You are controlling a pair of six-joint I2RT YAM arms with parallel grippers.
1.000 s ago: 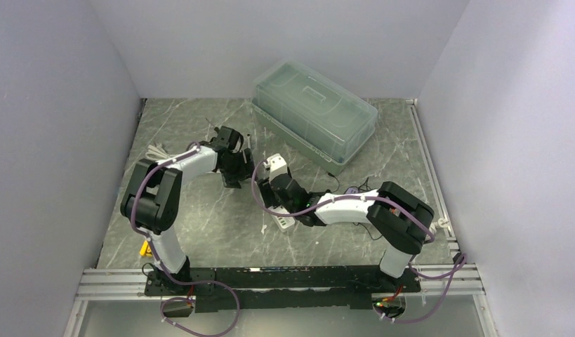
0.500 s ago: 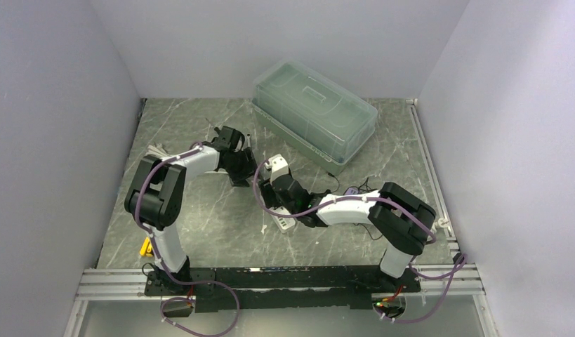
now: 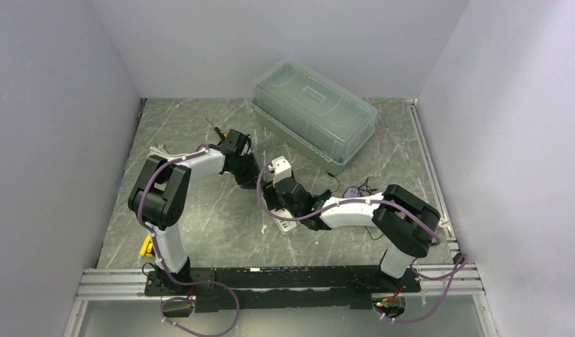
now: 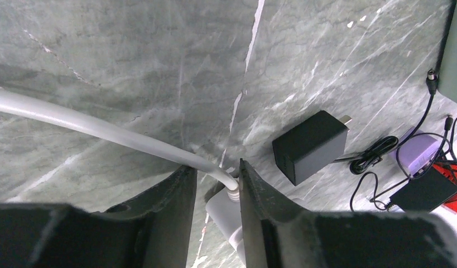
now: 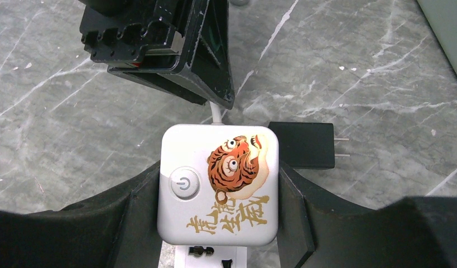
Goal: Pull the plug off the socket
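Black fingers of the left gripper [image 4: 216,167] stand partly apart, with a narrow gap between them. The white cable [image 4: 103,131] runs across the marble table [image 4: 131,56] from the left of the wrist view and drops into that gap. The cable sits against the right-hand finger in that view, with bare space on its other side, so no clamp on it shows. Below the gap, the cable's ribbed collar enters a white body.

The right gripper [image 5: 217,167] is closed on the socket block [image 5: 217,190], one finger pressed to each side wall. The block is white and square. Its top carries a round power button and a tiger print with gold characters. Under its near edge, a white face with an outlet slot shows.

The left gripper's tip hangs just beyond the block's far edge, where the cable leaves it.

The black plug [image 5: 301,145] lies flat on the table, just beside the block's right side in the right wrist view. Whether they touch cannot be told. Its two prongs are bare and point away from the block. From the left wrist it lies to the right of the fingers, apart from them.

Thin black leads [image 4: 376,153] lie coiled past the plug. A clear lidded box [image 3: 314,116] sits at the far side of the table.
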